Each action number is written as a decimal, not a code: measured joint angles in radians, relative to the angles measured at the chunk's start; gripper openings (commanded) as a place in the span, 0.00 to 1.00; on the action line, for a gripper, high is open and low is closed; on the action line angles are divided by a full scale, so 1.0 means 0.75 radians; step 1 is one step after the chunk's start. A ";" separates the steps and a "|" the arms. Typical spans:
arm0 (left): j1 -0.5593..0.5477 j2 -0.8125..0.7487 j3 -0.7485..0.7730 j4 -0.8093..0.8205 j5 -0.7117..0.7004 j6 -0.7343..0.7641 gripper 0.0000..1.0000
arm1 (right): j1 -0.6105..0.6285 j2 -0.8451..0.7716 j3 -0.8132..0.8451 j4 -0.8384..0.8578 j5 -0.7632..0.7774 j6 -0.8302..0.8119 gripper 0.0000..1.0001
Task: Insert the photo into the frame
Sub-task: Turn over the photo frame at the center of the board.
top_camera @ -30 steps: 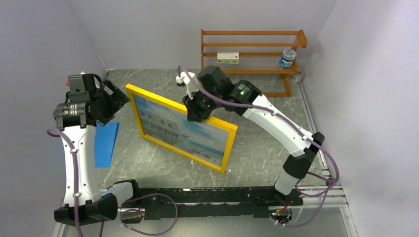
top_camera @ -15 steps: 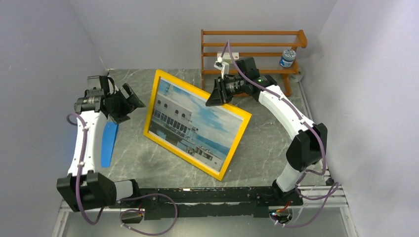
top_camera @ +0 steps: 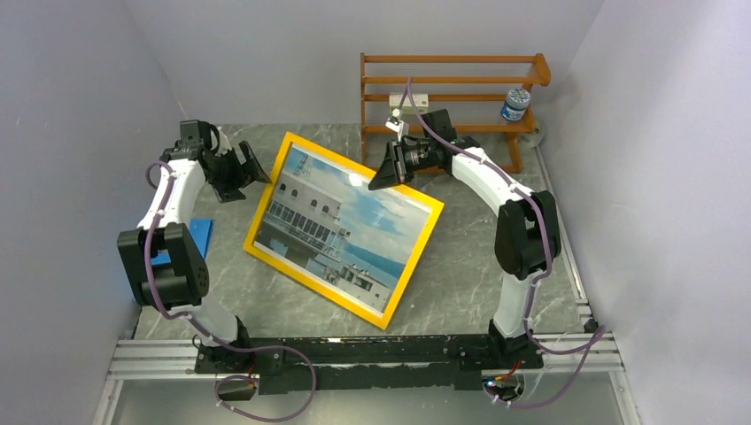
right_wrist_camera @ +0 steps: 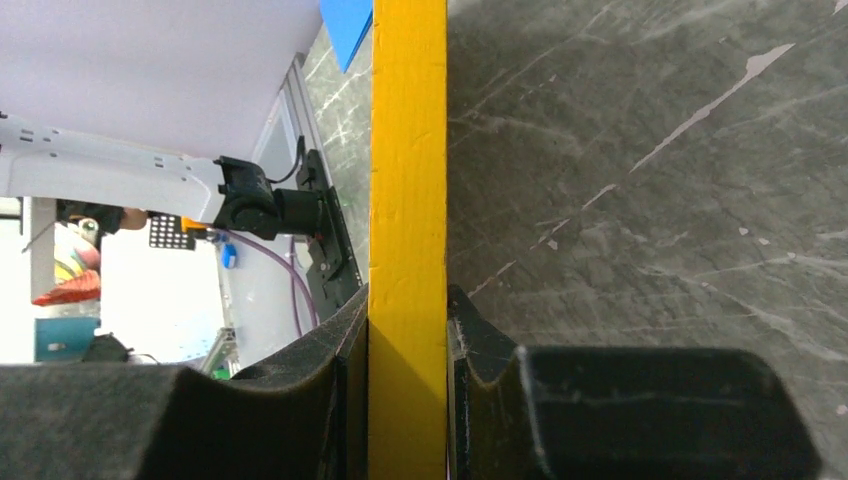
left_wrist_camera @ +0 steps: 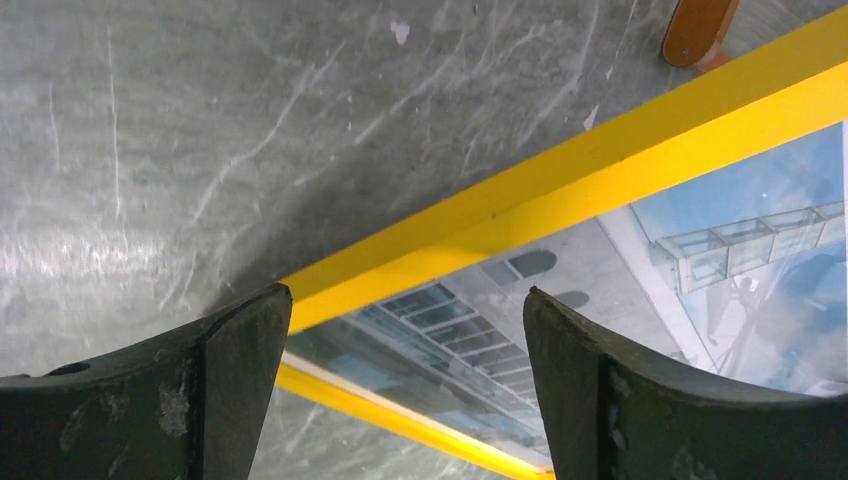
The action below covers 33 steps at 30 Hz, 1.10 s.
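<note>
Since a second ago the right arm has swung back toward the rear and turned what it carries from steeply on edge to leaning back, its face turned up to the overhead camera. The left arm has come down and shifted slightly right, toward the frame.

My right gripper is pinched on the far rail of the frame. At the wrist, the right gripper has both pads pressed flat against the yellow edge. The left gripper hangs just off the frame's far-left corner with its fingers spread wide and nothing between them.

The photo shows in the frame's opening, building and sky facing up. I cannot see the back, so I cannot tell how it is seated there. The frame slants toward the arm bases over the table; whether its near corner touches the table is unclear from above.

A blue sheet at the left is mostly covered by my left arm. The shelf rack stands at the rear with a bottle on it, and a small box on it is partly behind the right arm's cable.
</note>
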 measured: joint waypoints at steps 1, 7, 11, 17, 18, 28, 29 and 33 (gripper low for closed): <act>0.000 0.014 0.003 0.018 0.004 0.011 0.91 | -0.003 0.006 -0.013 0.022 -0.006 0.015 0.23; 0.024 0.172 0.067 0.095 0.030 0.091 0.89 | -0.007 0.067 -0.090 0.189 -0.061 0.123 0.24; 0.106 0.286 0.163 0.118 0.109 0.108 0.89 | -0.007 0.152 -0.132 0.334 -0.108 0.223 0.30; 0.226 0.345 0.166 0.243 0.246 0.089 0.87 | -0.007 0.208 -0.236 0.499 -0.096 0.318 0.48; 0.230 0.363 0.166 0.258 0.258 0.081 0.87 | -0.007 0.208 -0.259 0.530 -0.092 0.332 0.50; 0.226 0.628 0.166 0.304 0.351 0.006 0.85 | -0.023 0.215 -0.438 0.783 -0.029 0.491 0.66; 0.226 0.641 0.166 0.302 0.356 0.005 0.85 | -0.023 0.215 -0.438 0.782 -0.009 0.492 0.69; 0.226 0.687 0.221 0.281 0.377 -0.003 0.84 | -0.023 0.215 -0.429 0.717 0.158 0.460 0.79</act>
